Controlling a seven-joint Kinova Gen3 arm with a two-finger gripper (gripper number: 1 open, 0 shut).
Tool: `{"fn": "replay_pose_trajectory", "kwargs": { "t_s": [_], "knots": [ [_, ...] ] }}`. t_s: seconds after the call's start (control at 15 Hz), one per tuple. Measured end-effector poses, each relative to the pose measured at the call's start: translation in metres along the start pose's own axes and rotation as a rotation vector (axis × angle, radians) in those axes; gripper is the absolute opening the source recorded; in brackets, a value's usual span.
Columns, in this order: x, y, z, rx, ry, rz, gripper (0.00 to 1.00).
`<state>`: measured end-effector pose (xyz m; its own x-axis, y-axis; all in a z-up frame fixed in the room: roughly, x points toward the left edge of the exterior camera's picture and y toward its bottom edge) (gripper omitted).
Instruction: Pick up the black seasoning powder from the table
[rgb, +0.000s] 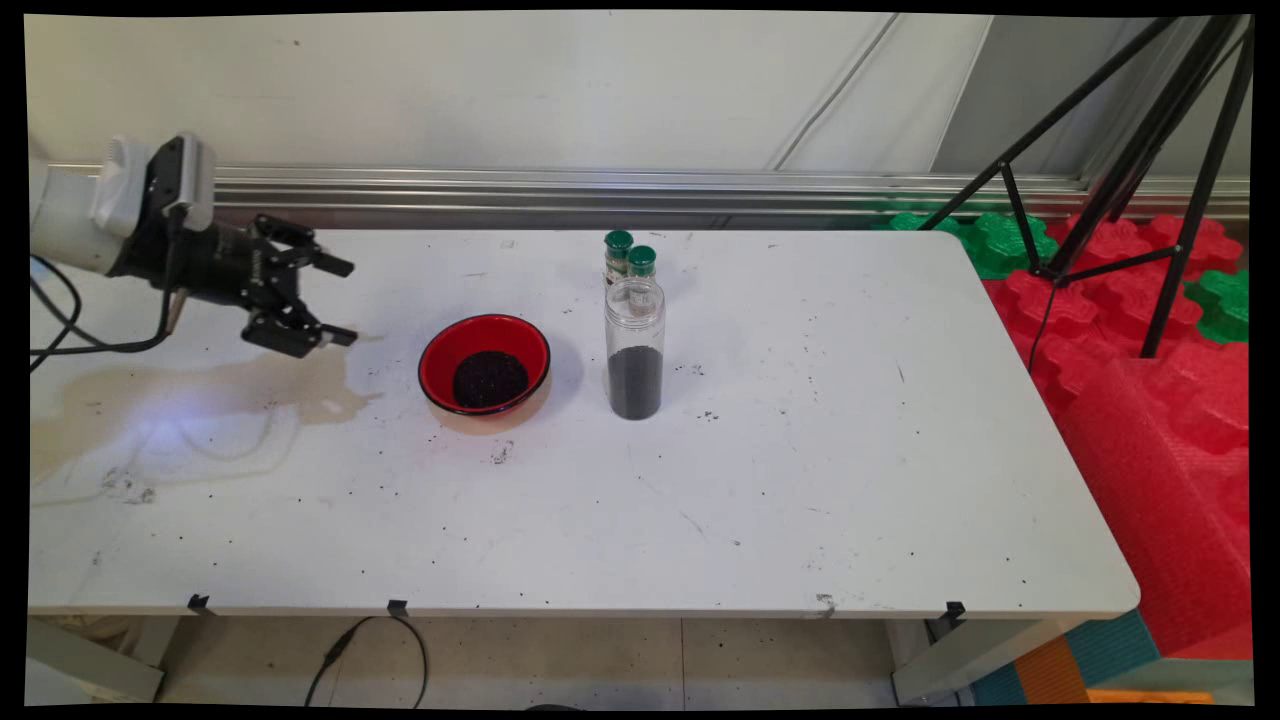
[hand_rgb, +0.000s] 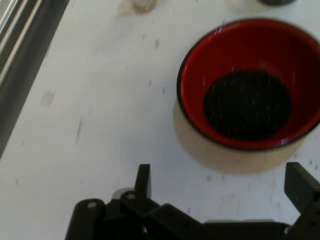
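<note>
- Hovering above the white table (rgb: 800, 480), the black gripper (rgb: 340, 300) has its fingers spread wide, holding nothing.
- Just ahead of its fingertips sits a round, glossy red bowl (rgb: 484, 364) with a dark grainy heap inside.
- Farther beyond stands a clear plastic jar (rgb: 634, 347), a cylinder part filled with dark grains.
- The main view shows two green-capped vials (rgb: 630, 259) behind the jar.
- Up close, the hand view shows the bowl's (hand_rgb: 250, 82) thin black rim.
</note>
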<state>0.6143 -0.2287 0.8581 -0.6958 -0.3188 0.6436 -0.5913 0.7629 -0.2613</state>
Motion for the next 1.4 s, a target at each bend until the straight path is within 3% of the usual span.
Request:
{"fn": "replay_pose_trajectory", "kwargs": {
  "t_s": [0.67,1.4],
  "knots": [
    [0.050,-0.011,0.037,-0.085,0.089,0.108,1.00],
    [0.089,-0.024,0.102,-0.217,0.191,0.186,1.00]
  ]
}}
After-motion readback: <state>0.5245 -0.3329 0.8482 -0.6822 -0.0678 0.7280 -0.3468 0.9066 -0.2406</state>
